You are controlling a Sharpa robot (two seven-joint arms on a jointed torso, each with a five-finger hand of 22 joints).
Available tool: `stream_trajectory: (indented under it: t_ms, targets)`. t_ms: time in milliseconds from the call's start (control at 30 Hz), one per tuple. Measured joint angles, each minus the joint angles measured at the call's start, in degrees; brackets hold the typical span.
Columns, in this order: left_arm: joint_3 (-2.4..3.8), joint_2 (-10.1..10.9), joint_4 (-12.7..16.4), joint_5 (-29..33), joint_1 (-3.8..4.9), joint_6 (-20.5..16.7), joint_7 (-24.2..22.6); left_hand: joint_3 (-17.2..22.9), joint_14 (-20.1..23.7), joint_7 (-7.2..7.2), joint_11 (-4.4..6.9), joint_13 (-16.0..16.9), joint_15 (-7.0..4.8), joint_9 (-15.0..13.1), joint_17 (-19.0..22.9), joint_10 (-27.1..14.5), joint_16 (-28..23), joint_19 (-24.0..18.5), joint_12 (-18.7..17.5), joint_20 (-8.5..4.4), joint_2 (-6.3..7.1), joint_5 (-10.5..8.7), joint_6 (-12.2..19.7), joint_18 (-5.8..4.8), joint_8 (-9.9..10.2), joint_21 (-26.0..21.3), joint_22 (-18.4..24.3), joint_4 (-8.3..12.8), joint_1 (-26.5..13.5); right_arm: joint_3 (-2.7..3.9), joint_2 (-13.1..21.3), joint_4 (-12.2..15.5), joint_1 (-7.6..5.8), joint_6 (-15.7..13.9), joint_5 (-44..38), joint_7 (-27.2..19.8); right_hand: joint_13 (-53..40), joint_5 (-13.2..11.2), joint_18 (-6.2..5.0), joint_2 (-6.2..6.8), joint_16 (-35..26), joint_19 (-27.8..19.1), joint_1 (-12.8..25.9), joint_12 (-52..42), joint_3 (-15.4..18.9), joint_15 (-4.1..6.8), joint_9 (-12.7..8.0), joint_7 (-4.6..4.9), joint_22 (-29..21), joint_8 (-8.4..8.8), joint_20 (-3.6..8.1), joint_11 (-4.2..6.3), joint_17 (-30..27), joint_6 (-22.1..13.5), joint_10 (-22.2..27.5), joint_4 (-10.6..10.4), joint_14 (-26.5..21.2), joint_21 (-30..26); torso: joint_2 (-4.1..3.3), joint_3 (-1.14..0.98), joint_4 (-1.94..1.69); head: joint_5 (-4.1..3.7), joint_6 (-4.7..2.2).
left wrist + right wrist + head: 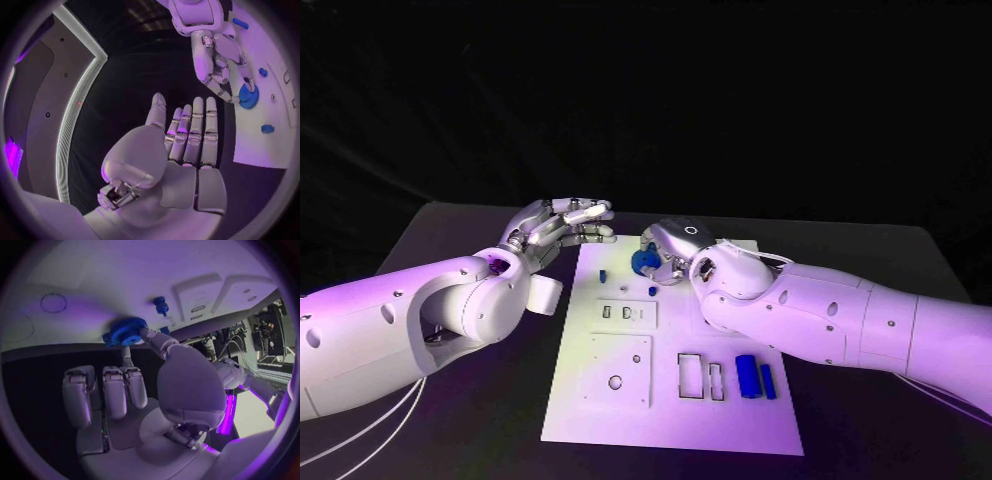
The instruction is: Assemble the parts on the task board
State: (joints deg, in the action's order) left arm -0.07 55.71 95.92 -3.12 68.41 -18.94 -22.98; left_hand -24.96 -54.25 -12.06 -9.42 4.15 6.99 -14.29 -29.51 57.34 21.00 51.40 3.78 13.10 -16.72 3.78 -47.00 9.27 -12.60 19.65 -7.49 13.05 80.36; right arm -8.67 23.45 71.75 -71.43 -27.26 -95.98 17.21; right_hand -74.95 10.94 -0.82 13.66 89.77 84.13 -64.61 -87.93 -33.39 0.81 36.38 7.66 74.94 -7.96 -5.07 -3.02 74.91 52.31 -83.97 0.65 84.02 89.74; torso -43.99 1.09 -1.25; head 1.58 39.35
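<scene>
Fingers [150,336] of the right hand [678,245] pinch a blue gear [125,331] on the task board [589,420], while the left hand [181,150] hovers beside it, fingers straight, holding nothing.

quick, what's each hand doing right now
Left hand: open, fingers straight, holding nothing, beside the task board.
Right hand: pinching the blue gear at the board's far end.

Dim violet light over a black surround, glare on the task board [733,420], fisheye-bent wrist views.
</scene>
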Motion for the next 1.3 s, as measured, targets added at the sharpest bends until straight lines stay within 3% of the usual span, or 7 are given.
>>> stream_trajectory:
  t_ms: [267, 400, 600, 767, 1067, 1300]
  targets:
    - [-0.01, -0.06, -0.25, 0.0, 0.0, 0.01, 0.04, 0.0, 0.0, 0.0, 0.0, 0.0, 0.0, 0.0, 0.0, 0.0, 0.0, 0.0, 0.0, 0.0, 0.0, 0.0, 0.0, 0.0, 0.0, 0.0, 0.0, 0.0, 0.0, -0.01, 0.21, -0.06, 0.02, 0.19, 0.06, 0.0, 0.01, -1.59, 0.0, 0.65, 0.0, -0.12, 1.88, 0.31, 3.79, -0.41, -1.01, 0.62, 0.0, 0.96, -0.68, -0.37, 0.0, -1.04, 0.04, -1.56, 0.0, 0.0, 0.06, -0.02, 0.03, -0.07, 0.02]
    - [-0.01, -0.06, -0.29, 0.0, 0.0, 0.01, 0.05, 0.0, 0.0, 0.0, 0.0, 0.0, 0.0, 0.01, 0.01, 0.0, 0.0, 0.0, 0.0, 0.0, 0.0, 0.0, 0.0, 0.0, 0.0, 0.0, 0.0, 0.0, 0.0, -0.01, 0.44, 0.12, 0.02, 0.31, 0.37, -0.04, 0.01, -2.43, 0.0, 0.04, 0.0, -0.12, 3.1, 0.3, 7.47, -0.41, -1.33, 0.62, -0.01, 0.96, -0.68, -0.37, 0.0, -1.04, 0.04, -3.97, 0.0, 0.0, 0.07, -0.06, 0.03, -0.09, -0.01]
    - [-0.01, -0.02, -0.31, 0.0, 0.0, 0.01, 0.06, 0.0, 0.0, 0.0, -0.03, 0.01, 0.0, 0.0, -0.01, -0.03, 0.0, 0.0, 0.0, 0.0, 0.0, 0.0, 0.0, 0.0, 0.13, 0.0, 0.0, 0.0, 0.0, -0.01, 0.94, 0.19, 0.04, 0.86, 1.51, -0.15, 0.01, -2.83, 0.0, -0.63, 0.0, -0.12, 4.37, 0.31, 12.93, -0.4, -1.63, 0.62, -0.01, 0.99, -0.68, -0.37, 0.0, -1.06, 0.04, -9.55, 0.0, 0.0, 0.07, -0.06, 0.05, -0.1, 0.07]
    - [-0.01, -0.02, -0.33, 0.0, 0.0, 0.01, 0.06, 0.0, 0.0, 0.0, -0.21, 0.05, 0.0, -0.04, -0.09, -0.21, 0.0, 0.0, 0.0, 0.0, 0.0, 0.0, 0.0, 0.0, 0.22, 0.0, 0.0, 0.0, 0.0, 0.11, 1.17, 0.17, -0.06, 1.13, 2.64, -0.32, 0.02, -2.83, 0.0, -0.85, 0.0, -0.12, 4.59, 0.31, 14.26, -0.4, -1.74, 0.35, -0.02, 1.01, -0.68, -0.37, 0.0, -0.98, 0.04, -12.32, 0.0, 0.0, 0.06, -0.07, 0.09, -0.14, 0.07]
    - [-0.01, 0.0, -0.42, 0.0, 0.0, 0.01, 0.07, 0.0, 0.0, 0.0, -0.2, 0.04, 0.0, -0.04, -0.09, -0.2, 0.0, 0.0, 0.0, 0.0, 0.0, 0.0, 0.0, 0.0, 0.22, 0.0, 0.0, 0.0, 0.0, 0.21, 1.7, 0.18, -0.19, 1.29, 4.49, -0.55, 0.02, -2.39, 0.0, -1.17, 0.0, -0.12, 4.28, -0.03, 14.4, -0.4, -1.74, 0.38, -0.02, 0.71, -0.68, -0.37, -0.01, -0.57, 0.04, -13.4, 0.0, 0.0, 0.03, -0.08, 0.05, -0.32, 0.12]
    - [-0.01, 0.07, -0.51, 0.0, 0.01, 0.01, 0.09, 0.0, 0.0, 0.0, -0.2, 0.04, 0.0, -0.03, -0.08, -0.2, 0.0, 0.0, 0.0, 0.0, 0.0, 0.0, 0.0, 0.0, 0.22, 0.0, 0.0, 0.0, 0.0, -0.07, 2.55, 0.49, 0.18, 2.2, 5.88, -0.49, 0.03, -2.16, 0.0, -1.39, 0.0, -0.12, 4.05, -0.48, 14.56, -0.4, -1.92, 0.42, -0.03, 0.67, -0.68, -0.37, 0.0, -0.19, 0.04, -13.87, 0.0, 0.0, 0.03, -0.06, 0.05, -0.24, 0.24]
